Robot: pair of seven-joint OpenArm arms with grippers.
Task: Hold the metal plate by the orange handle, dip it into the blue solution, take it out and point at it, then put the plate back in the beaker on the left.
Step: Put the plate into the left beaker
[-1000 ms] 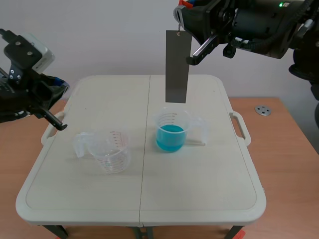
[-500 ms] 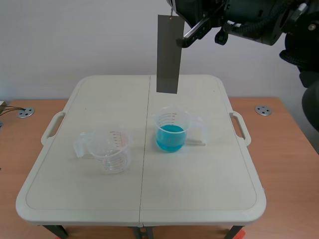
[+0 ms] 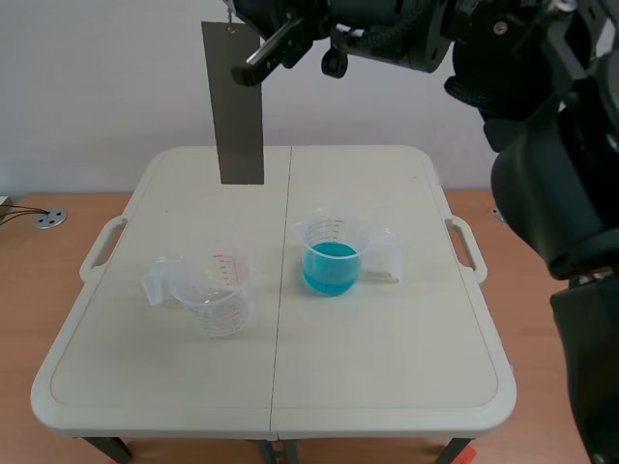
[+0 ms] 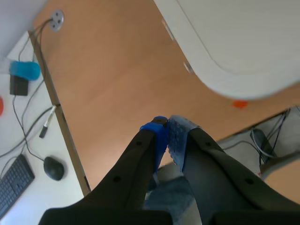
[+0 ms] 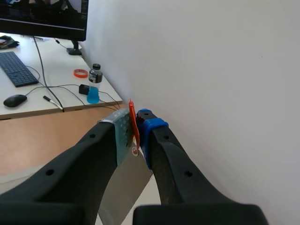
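Hanging vertical over the far left half of the table (image 3: 387, 387), the metal plate (image 3: 232, 101) is held well above both beakers, touching neither. Its orange handle (image 5: 133, 123) is clamped between the pads of the right gripper (image 5: 137, 136), whose arm is seen across the top of the scene view. The right beaker (image 3: 334, 253) is partly filled with blue solution (image 3: 332, 269). The left beaker (image 3: 215, 290) is clear and empty, with its handle turned away from the other. Both are set upright near the table's middle, apart, one on each side of the centre seam. The left gripper (image 4: 166, 136) is closed on nothing, pads pressed together, off the table beside its corner, over a wooden surface (image 4: 108, 84).
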